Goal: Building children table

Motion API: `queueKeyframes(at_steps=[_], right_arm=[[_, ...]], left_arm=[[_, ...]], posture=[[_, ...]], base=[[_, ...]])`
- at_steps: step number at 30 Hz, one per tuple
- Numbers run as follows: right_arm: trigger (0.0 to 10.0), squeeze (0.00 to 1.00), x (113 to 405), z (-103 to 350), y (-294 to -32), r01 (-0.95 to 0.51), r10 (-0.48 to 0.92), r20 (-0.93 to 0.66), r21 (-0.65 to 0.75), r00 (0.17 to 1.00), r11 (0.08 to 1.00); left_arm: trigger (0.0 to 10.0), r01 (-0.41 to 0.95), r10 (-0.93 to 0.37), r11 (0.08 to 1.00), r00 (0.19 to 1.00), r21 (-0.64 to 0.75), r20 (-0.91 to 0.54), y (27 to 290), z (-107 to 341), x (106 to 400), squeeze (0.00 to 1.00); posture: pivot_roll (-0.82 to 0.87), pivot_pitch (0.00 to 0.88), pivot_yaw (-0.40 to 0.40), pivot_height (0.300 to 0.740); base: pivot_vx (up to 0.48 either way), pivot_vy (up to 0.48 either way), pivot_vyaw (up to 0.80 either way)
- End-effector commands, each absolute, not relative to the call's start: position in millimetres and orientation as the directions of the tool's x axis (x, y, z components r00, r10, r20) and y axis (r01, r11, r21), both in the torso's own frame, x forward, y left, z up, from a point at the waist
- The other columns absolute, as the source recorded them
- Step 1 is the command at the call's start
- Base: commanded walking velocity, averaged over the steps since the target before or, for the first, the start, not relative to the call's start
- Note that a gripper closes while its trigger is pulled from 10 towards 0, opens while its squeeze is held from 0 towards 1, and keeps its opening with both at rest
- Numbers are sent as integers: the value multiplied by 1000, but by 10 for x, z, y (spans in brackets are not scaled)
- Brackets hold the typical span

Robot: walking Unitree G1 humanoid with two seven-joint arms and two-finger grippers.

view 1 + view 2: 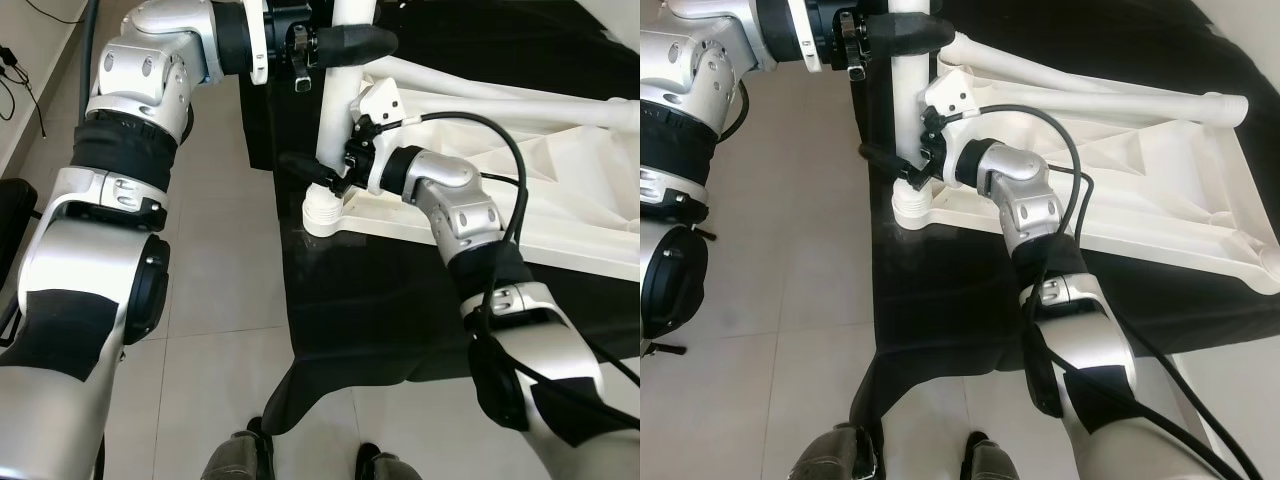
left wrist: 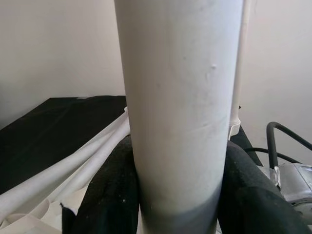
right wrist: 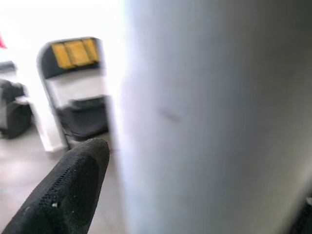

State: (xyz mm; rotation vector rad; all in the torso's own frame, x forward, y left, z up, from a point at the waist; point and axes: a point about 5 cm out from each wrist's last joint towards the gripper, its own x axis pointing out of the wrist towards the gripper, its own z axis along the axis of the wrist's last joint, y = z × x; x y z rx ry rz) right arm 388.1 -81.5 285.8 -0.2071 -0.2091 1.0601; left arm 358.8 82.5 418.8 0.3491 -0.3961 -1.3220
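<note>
The white top (image 1: 560, 190) of the little table lies upside down on a surface covered with a black cloth (image 1: 380, 310). A white leg (image 1: 335, 110) stands upright in the round socket (image 1: 322, 212) at the near left corner of the top.

The leg is held high up by the left gripper (image 1: 345, 42), its jaws clamped on the leg from both sides (the left wrist view shows a black finger (image 2: 109, 195) pressed on each side). Low down, just above the socket, the right gripper (image 1: 322, 175) is open around the leg, with one finger seen on its left side.

The step looks like seating the leg in its socket. The leg should be kept straight up and pushed or turned gently. The left gripper's hold should be kept firm, so the leg is not tipped and the top is not slid on the cloth.
</note>
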Motion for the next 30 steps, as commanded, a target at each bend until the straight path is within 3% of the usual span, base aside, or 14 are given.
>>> queueKeyframes(at_steps=[1, 2, 8, 18, 19, 22, 24, 25, 26, 27, 28, 29, 30], right_arm=[[7412, 0, 3847, 2860, -652, -882, 917, 39, -261, 396, 392], [0, 0, 3841, 2871, -624, -905, 933, 36, -231, 358, 357], [0, 0, 3842, 2872, -605, -946, 963, 37, -178, 268, 271], [0, 0, 3876, 2795, -636, -954, 965, 52, -141, 258, 263], [0, 0, 3887, 2792, -649, -950, 960, 59, -140, 273, 279], [0, 0, 3907, 2777, -681, -938, 948, 71, -137, 310, 317], [0, 0, 3942, 2744, -743, -909, 919, 84, -136, 386, 394], [0, 0, 3942, 2744, -743, -909, 919, 84, -136, 386, 394], [0, 0, 3965, 2703, -789, -882, 890, 93, -121, 446, 455], [0, 0, 3965, 2703, -789, -882, 890, 93, -121, 446, 455], [0, 0, 3984, 2613, -815, -844, 847, 93, -82, 524, 531], [0, 0, 3984, 2613, -815, -844, 847, 93, -82, 524, 531], [0, 0, 4000, 2424, -805, -730, 732, 64, -48, 679, 682]], left_arm=[[0, 858, -990, 125, 138, 498, 10, 640, 4179, 3524, 0], [0, 859, -991, 119, 133, 498, 8, 634, 4179, 3520, 0], [0, 860, -992, 110, 124, 498, 5, 624, 4178, 3512, 0], [0, 858, -992, 112, 127, 501, 5, 619, 4180, 3516, 0], [10000, 863, -988, 145, 150, 484, 29, 621, 4190, 3540, 1000], [10000, 861, -984, 171, 172, 479, 43, 623, 4200, 3559, 1000], [10000, 854, -978, 204, 201, 479, 58, 628, 4214, 3582, 1000], [10000, 854, -978, 204, 201, 479, 58, 628, 4214, 3582, 1000], [10000, 843, -975, 215, 217, 493, 55, 633, 4222, 3586, 1000], [10000, 843, -975, 215, 217, 493, 55, 633, 4222, 3586, 1000], [10000, 841, -975, 214, 212, 497, 62, 646, 4243, 3575, 0], [10000, 841, -975, 214, 212, 497, 62, 646, 4243, 3575, 0], [10000, 830, -971, 232, 228, 508, 71, 666, 4272, 3572, 0]], posture=[[-41, 251, -31, 740], [-40, 252, -28, 740], [-38, 250, -27, 740], [-39, 253, -23, 740], [-41, 254, -22, 740], [-42, 256, -21, 740], [-40, 254, -26, 740], [-40, 254, -26, 740], [-38, 255, -28, 740], [-38, 255, -28, 740], [-33, 255, -46, 740], [-33, 255, -46, 740], [-25, 255, -57, 740]], base=[[0, 0, 0], [0, 0, 0], [0, 0, 0], [0, 0, 0], [0, 0, 0], [0, 0, 0], [0, 0, 0], [0, 0, 0], [0, 0, 0], [0, 0, 0], [0, 0, 0], [0, 0, 0], [0, 0, 0]])
